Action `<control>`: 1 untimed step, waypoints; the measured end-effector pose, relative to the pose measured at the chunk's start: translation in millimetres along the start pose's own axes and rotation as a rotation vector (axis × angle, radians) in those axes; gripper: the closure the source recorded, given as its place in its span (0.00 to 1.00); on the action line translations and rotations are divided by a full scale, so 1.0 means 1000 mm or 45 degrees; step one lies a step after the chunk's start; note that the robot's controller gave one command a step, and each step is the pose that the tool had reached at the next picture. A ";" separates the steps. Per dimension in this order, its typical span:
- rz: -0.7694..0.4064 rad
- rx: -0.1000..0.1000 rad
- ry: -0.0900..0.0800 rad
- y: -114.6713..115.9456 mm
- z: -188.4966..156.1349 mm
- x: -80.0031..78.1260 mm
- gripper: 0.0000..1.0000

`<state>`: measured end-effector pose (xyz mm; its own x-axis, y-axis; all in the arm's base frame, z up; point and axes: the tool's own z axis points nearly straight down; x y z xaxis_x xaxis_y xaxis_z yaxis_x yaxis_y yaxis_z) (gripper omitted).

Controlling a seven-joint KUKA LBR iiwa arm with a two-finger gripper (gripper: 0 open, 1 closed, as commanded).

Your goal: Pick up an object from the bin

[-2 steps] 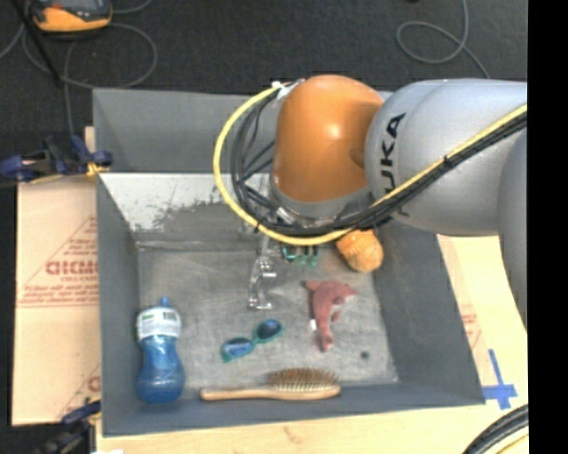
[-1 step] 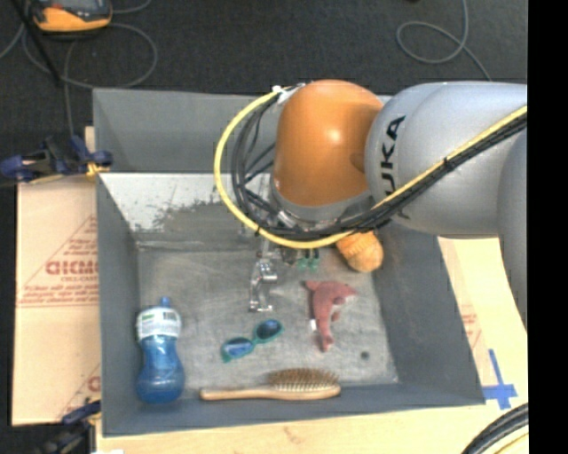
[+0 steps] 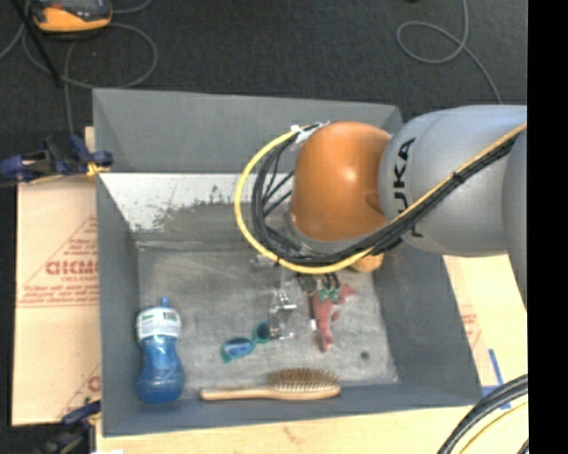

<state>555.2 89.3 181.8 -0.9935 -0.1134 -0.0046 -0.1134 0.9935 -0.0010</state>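
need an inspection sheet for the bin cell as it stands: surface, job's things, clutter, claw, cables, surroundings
Surface: grey metal bin, floor scuffed and speckled.
Job's things: small teal thing mid-floor, just below and left of the claw; red thing just right of it. Neither is seen to be held.
Clutter: blue bottle with a white label, lying in the bin's lower left corner; wooden hairbrush along the lower wall.
Grippers: claw low over mid-floor, under the orange wrist cover; open or shut cannot be told.
Cables: yellow and black cables loop round the wrist.
Surroundings: dark floor with thin loose wires; orange-and-black device at top left.
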 end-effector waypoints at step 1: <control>-0.093 0.000 0.000 0.003 0.047 0.025 0.00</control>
<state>530.3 88.9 134.6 -0.9826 -0.1856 -0.0048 -0.1856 0.9826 -0.0013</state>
